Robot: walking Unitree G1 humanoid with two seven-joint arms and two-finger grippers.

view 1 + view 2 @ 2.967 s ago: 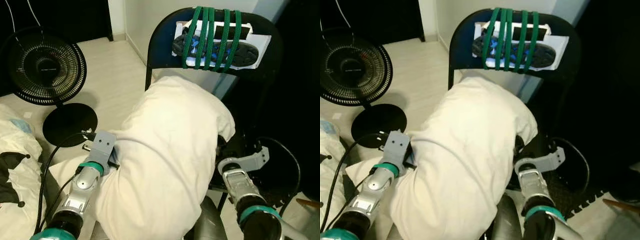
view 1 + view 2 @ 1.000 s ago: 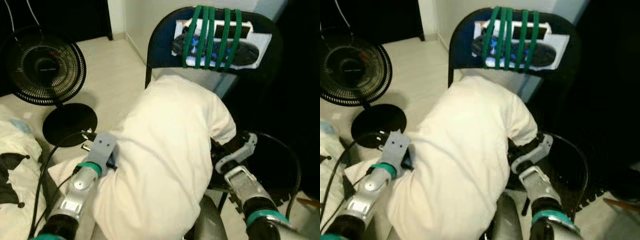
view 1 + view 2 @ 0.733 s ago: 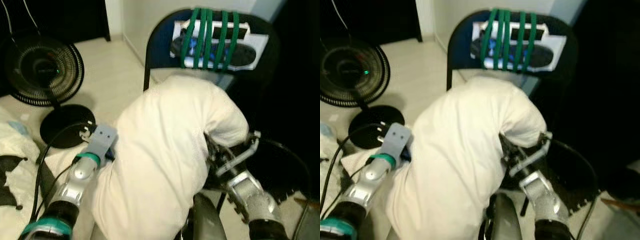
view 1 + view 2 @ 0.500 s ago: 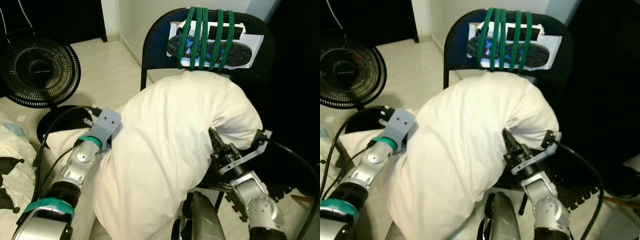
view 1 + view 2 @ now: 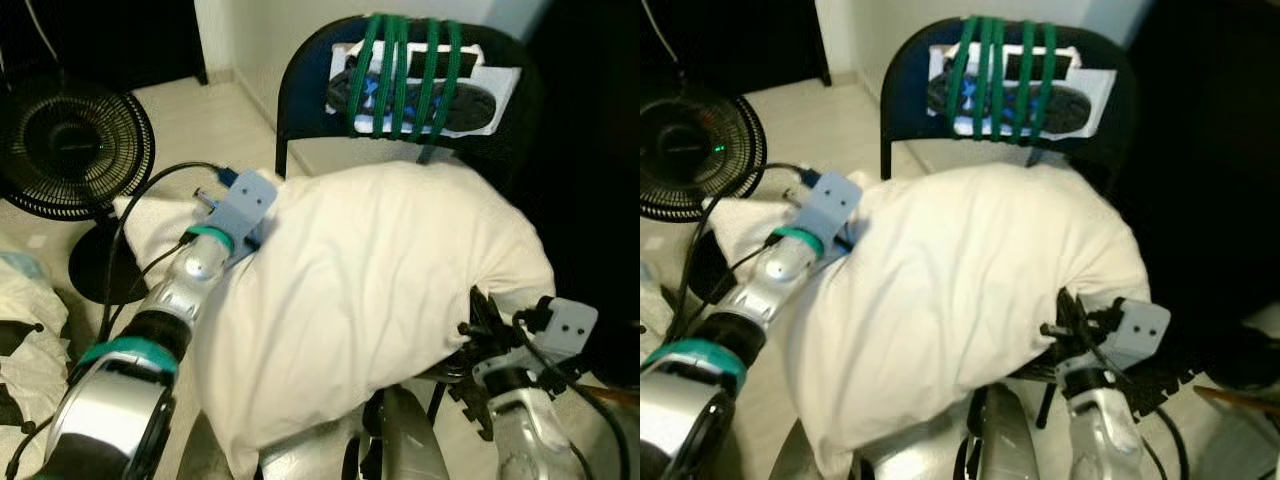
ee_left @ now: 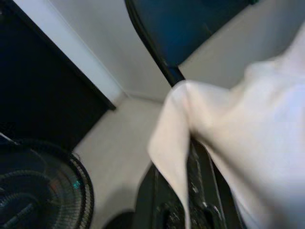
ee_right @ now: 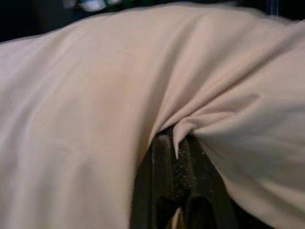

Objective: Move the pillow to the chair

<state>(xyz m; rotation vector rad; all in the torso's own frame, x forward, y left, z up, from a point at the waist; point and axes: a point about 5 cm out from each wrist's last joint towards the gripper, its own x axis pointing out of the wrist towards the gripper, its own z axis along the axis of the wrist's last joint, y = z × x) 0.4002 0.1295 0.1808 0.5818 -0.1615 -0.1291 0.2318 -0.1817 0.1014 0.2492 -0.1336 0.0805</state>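
Note:
A big cream pillow [image 5: 370,300] hangs between my two arms, just in front of the black chair's backrest [image 5: 305,95] and over its seat, which it hides. My left gripper [image 6: 188,195] is shut on the pillow's left edge, with fabric pinched between its black fingers [image 6: 207,183]. At the pillow's lower right side, my right gripper [image 7: 175,164] is shut on a fold of its cover. I cannot tell whether the pillow touches the seat.
A dark object is tied to the chair's backrest with green rope [image 5: 400,70]. A black floor fan [image 5: 70,150] stands on the pale floor at the left, with white bedding [image 5: 25,300] nearer me. A cable [image 5: 130,230] loops along my left arm. Right of the chair is dark.
Both arms have raised the pillow and carried it forward and to the right, closer to the chair's backrest. The left arm reached further ahead; the right gripper moved right and nearer me.

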